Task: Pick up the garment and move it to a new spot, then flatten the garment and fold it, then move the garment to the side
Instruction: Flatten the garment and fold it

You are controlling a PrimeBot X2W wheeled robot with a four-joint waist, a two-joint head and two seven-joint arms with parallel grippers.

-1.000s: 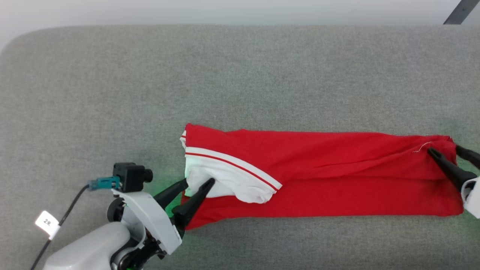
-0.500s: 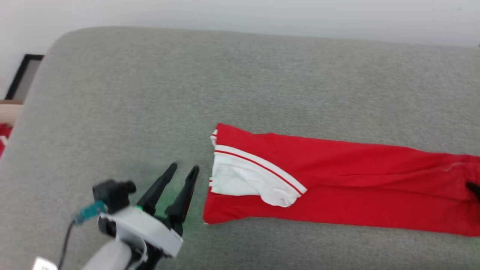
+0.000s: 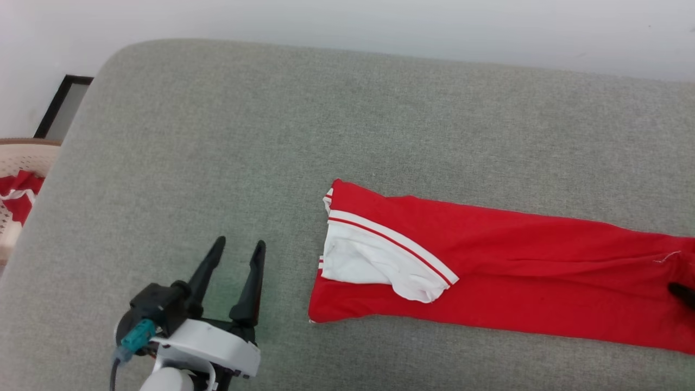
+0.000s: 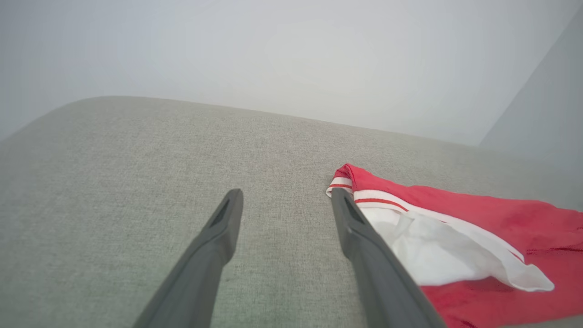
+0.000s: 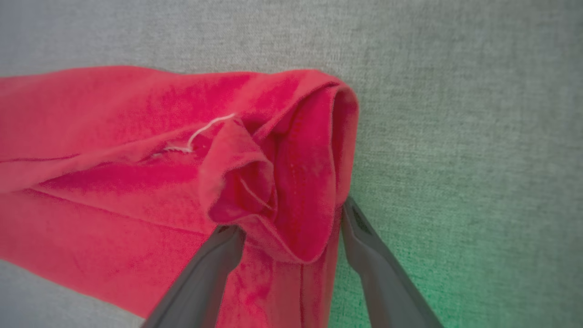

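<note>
The garment (image 3: pixel 516 271) lies as a long red strip across the grey padded table (image 3: pixel 271 136), with a white sleeve with striped trim (image 3: pixel 374 260) folded on top at its left end. My left gripper (image 3: pixel 234 247) is held open above bare table left of that end, touching no cloth. In the left wrist view, its fingers (image 4: pixel 286 196) stand apart with the sleeve (image 4: pixel 437 246) just to the right. In the right wrist view, my right gripper (image 5: pixel 289 216) is open, its fingers either side of the bunched red hem (image 5: pixel 282 173). One dark fingertip (image 3: pixel 682 292) pokes in at the head view's right edge.
A pale basket (image 3: pixel 24 157) holding red cloth stands off the table's left edge, with a dark frame (image 3: pixel 59 103) behind it. A white wall runs along the back. Bare grey table surface lies beyond and left of the garment.
The head camera has turned left. My left gripper let go of the white sleeve and drew back left and up, over bare table. Both grippers opened wider; the right stays at the hem end.
</note>
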